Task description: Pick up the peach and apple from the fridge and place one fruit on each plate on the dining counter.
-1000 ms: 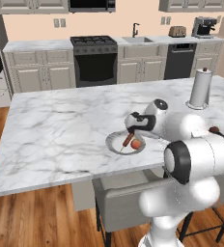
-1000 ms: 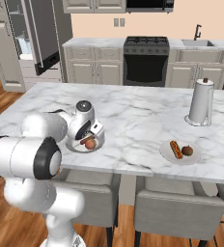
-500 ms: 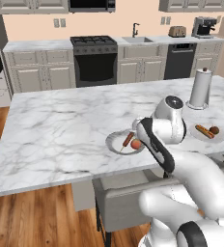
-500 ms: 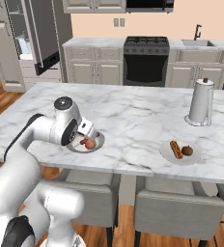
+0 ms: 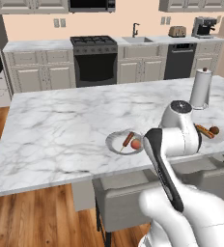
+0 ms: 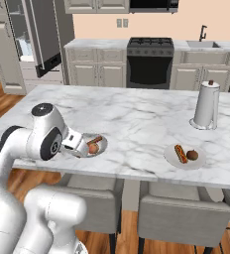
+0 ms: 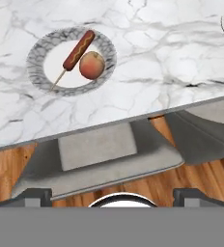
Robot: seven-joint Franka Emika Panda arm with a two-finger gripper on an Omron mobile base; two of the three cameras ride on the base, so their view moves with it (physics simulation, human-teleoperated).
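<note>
The peach (image 7: 92, 65) (image 5: 135, 144) (image 6: 92, 148) lies on the left plate (image 7: 36, 58) (image 5: 113, 140) (image 6: 103, 145), beside a corn dog on a stick (image 7: 78, 50). On the right plate (image 6: 186, 166) rests the dark apple (image 6: 192, 155) (image 5: 214, 130), next to a hot dog (image 6: 180, 153). Both plates stand on the dining counter (image 5: 61, 125) (image 6: 137, 124). My gripper (image 7: 112, 195) is open and holds nothing; it hangs back over the counter's near edge, clear of the peach. The fridge (image 6: 23, 44) stands open at the far left.
A paper towel roll (image 5: 201, 89) (image 6: 206, 104) stands upright at the counter's far right. Grey cushioned stools (image 7: 99, 149) (image 6: 181, 213) are tucked under the near edge. A stove (image 5: 94, 60) and beige cabinets line the back wall.
The hand has drawn back from above the left plate toward the counter's near edge, and the arm has folded closer to the base. The peach stays on the plate.
</note>
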